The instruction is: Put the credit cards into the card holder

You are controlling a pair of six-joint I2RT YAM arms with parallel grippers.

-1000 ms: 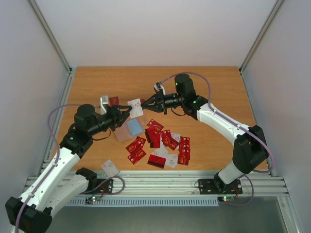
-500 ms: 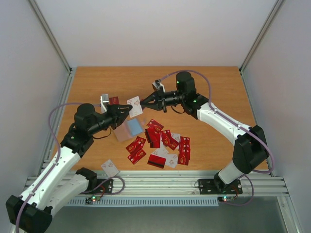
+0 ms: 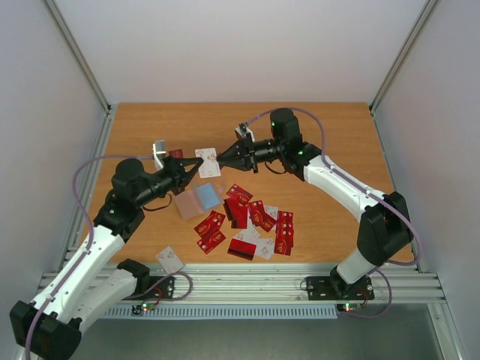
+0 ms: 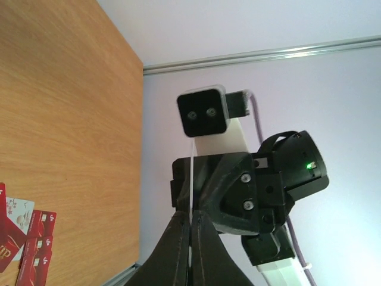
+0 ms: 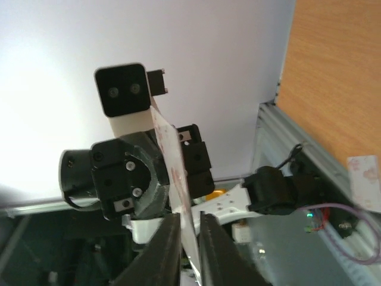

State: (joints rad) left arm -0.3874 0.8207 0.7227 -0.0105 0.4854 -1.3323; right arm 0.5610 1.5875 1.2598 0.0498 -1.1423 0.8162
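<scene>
Left tool (image 3: 197, 171) newly closed, pinching credit card (image 3: 208, 162) as right tool (image 3: 220, 158) opens, card holder (image 3: 187, 204) flat

Edge-on held card (image 4: 191, 179): faces unseen; red cards (image 4: 7, 250) cropped at left

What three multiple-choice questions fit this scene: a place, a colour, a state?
1. Where is the card holder? A on the table, beside the card pile; B off the table; C under the pile.
2. Most pile cards face up what colour? A green; B red; C black.
3. The lifted card is: A lying flat; B inside the holder; C pinched by left gripper as right gripper opens.
A, the holder lies beside the pile; B, red faces dominate; C, the left gripper's fingers are closed on it.
</scene>
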